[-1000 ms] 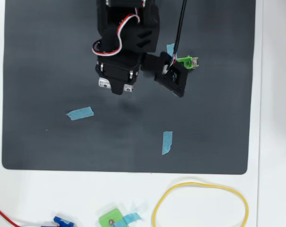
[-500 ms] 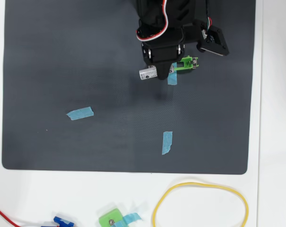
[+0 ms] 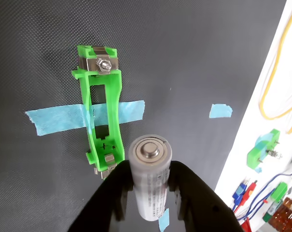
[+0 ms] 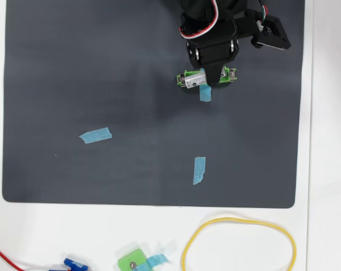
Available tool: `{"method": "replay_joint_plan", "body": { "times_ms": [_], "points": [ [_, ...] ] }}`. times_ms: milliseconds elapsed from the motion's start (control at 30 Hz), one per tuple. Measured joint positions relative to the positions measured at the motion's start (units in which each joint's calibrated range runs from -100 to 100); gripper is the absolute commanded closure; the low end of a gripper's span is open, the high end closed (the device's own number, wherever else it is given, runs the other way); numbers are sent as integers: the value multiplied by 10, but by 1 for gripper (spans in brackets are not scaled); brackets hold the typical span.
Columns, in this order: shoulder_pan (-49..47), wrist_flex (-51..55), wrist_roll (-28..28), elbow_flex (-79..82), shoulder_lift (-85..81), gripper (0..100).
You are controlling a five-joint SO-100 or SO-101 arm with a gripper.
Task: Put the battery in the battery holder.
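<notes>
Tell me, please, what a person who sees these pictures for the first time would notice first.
In the wrist view, the silver battery stands out at the bottom centre, clamped between the black fingers of the gripper. Just above and left of it lies the bright green battery holder on the dark mat, over a strip of blue tape. In the overhead view, a yellow loop lies on the white table below the mat.

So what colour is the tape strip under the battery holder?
Light blue tape strip, running crosswise beneath the bright green battery holder; clearest in the wrist view.
</notes>
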Motion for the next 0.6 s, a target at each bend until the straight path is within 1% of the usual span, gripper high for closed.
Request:
{"method": "replay_joint_plan", "body": {
  "times_ms": [167, 300, 467, 600],
  "points": [
    [0, 0, -4, 0, 0, 100],
    [-28, 0, -15, 0, 0, 100],
    [-34, 0, -16, 0, 0, 100],
    [-35, -1, -16, -1, 33, 100]
  ]
}}
